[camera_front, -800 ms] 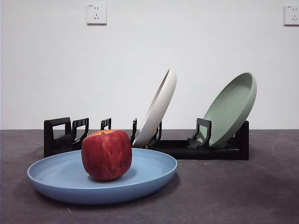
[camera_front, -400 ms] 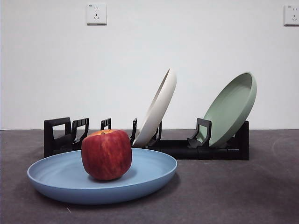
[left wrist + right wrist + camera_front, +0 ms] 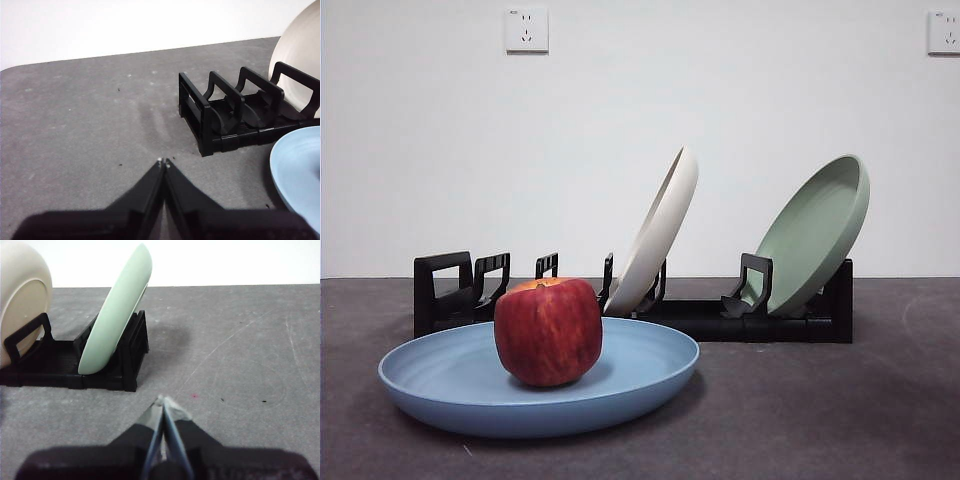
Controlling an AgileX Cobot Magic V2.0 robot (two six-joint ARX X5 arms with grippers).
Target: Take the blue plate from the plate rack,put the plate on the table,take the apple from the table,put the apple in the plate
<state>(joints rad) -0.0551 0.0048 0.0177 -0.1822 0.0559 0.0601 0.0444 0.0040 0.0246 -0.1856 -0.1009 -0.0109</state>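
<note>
Task reads as complete: apple sits in the blue plate, slightly off centre, plate flat on the bench just in front of the rack. No further move appears needed beyond keeping both arms clear.

Left pincer: jaws closed tip to tip, holding nothing, above bare bench near the rack's empty end. Right pincer: jaws closed, empty, near the green plate.

Apple: dark red, squat, yellow-orange around the stem. Plate: matte light blue, shallow, raised rim. Cream plate leans in the rack.
</note>
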